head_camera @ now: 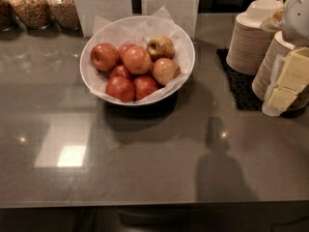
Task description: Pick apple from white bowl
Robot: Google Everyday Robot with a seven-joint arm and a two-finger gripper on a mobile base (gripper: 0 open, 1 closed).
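Note:
The white bowl, lined with crinkled white paper, stands on the dark counter at the back centre and holds several apples. The pinkish-red apple with a pale yellowish blush lies at the bowl's right side. A yellow-brown mottled apple sits behind it, and darker red apples lie to its left. My gripper, with cream-coloured fingers, hangs at the right edge of the view. It is well to the right of the bowl, in front of the stacked bowls, and holds nothing.
Stacks of beige disposable bowls stand on a black mat at the back right. Glass jars of cereal line the back left. White sign cards stand behind the bowl. The counter's front edge runs along the bottom.

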